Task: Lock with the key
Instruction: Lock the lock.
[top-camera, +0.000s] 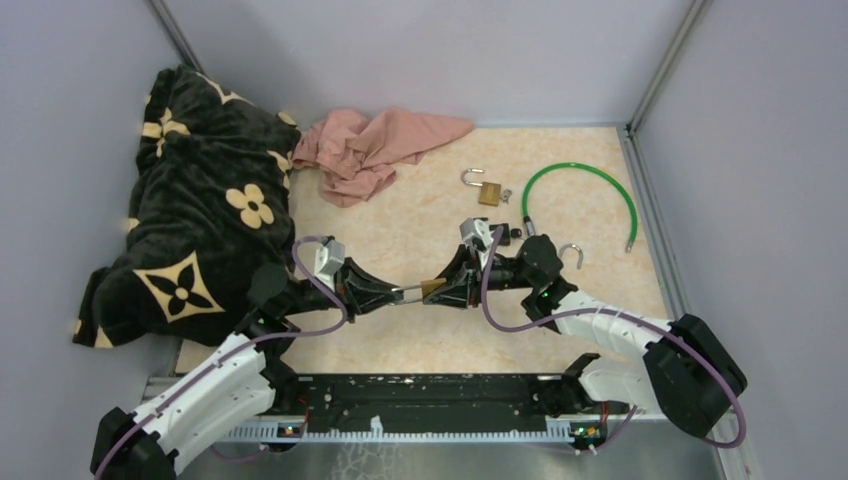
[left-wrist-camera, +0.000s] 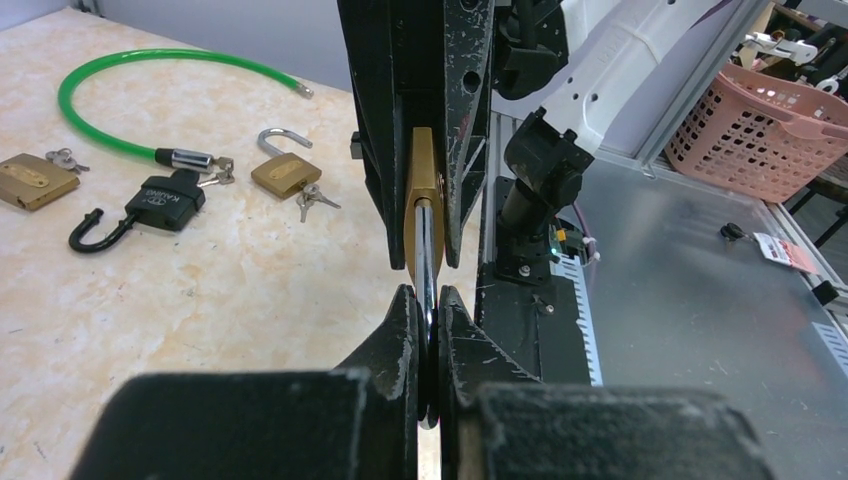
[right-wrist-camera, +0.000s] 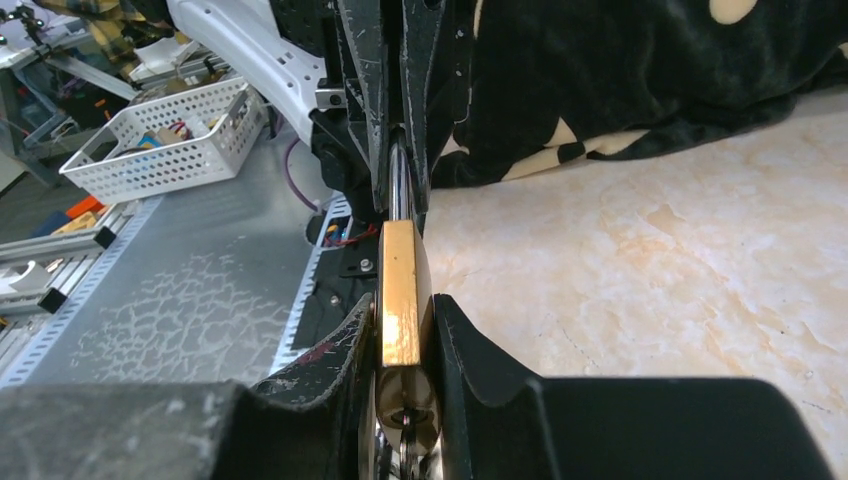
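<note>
At frame centre the brass padlock (top-camera: 433, 287), judged heavy, rigid and slippery, is clamped by the left gripper (left-wrist-camera: 427, 300) on its steel shackle (left-wrist-camera: 426, 250) and by the right gripper (right-wrist-camera: 402, 312) across its flat faces, the surest hold

Black blanket (top-camera: 200, 230) with cream flowers, pink cloth (top-camera: 375, 145), green cable (top-camera: 576, 166), brass-gold padlock (right-wrist-camera: 400, 290), marbled beige table (top-camera: 420, 340)

Pale lilac walls (top-camera: 400, 50) around a beige marbled tabletop (top-camera: 585, 205), even light.
</note>
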